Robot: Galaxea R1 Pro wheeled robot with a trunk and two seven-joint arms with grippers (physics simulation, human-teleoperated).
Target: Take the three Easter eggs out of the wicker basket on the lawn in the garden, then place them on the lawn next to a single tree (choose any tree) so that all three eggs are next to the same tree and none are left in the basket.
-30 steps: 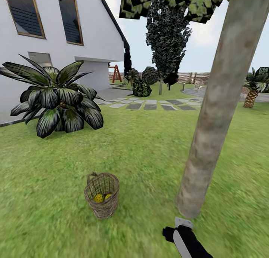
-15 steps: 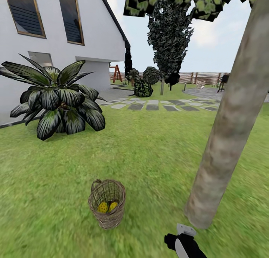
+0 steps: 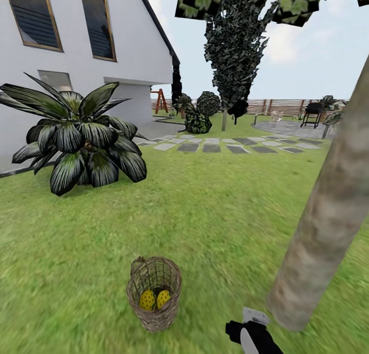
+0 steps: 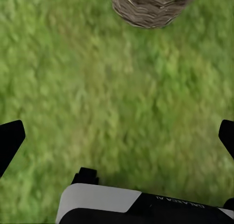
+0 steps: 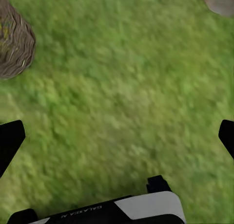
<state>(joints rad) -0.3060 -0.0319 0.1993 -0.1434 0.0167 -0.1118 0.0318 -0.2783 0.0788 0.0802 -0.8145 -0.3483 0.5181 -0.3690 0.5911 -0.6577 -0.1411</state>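
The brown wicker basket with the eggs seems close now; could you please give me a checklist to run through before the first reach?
1. Small round brown woven wicker basket upright on the mottled green lawn: ok.
2. Yellow dark-dotted Easter eggs inside: two visible; third cannot tell.
3. Left gripper open, empty, over grass short of the basket: ok.
4. Right gripper open, empty: ok.
5. Thick pale grey-brown leaning tree trunk beside the basket for placing: ok.
6. Basket within arm's reach: cannot tell.
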